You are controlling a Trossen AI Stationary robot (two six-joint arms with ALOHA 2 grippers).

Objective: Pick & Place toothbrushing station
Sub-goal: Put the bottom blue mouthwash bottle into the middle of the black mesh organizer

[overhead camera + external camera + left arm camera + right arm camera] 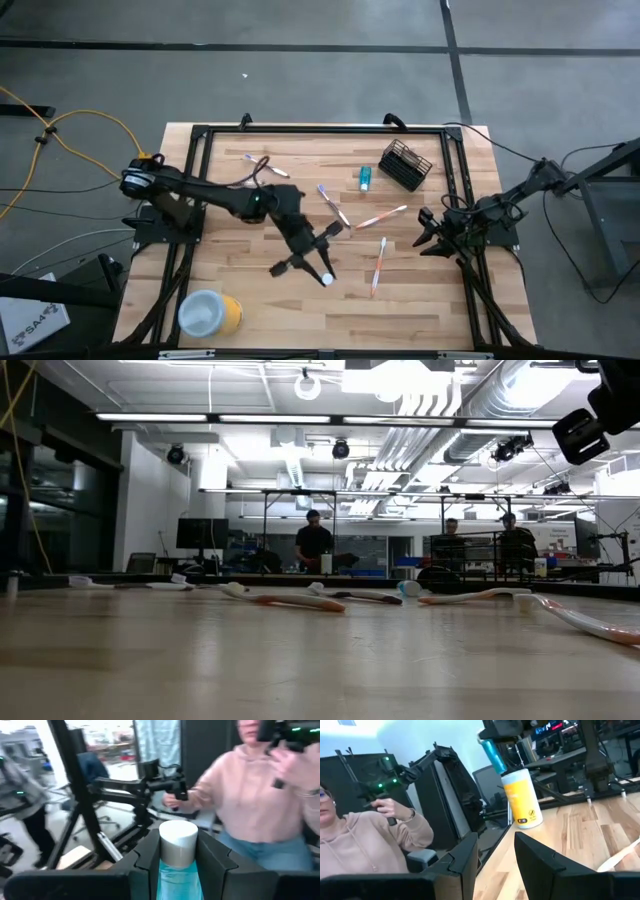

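The left end effector (pixel 325 277) hovers over the bench (pixel 420 300) near its middle, clenched on a blue tube (pixel 174 880) with a white cap. The black mesh holder (pixel 405 163) lies tipped at the far right, apparently empty; the second blue tube (pixel 365 178) and toothbrushes (pixel 381 217) lie scattered, so most remains. The right end effector (pixel 432 232) waits released at the right edge. Some lettering is readable on the white box at the lower left of the high view.

The high view looks straight down on the whole worktop (pixel 420 290). The low view sits at worktop level, facing across scattered toothbrushes (pixel 300 601) into the room. Each wrist view looks out between its own gripper's fingers; both show a person in a pink hoodie (pixel 250 795).
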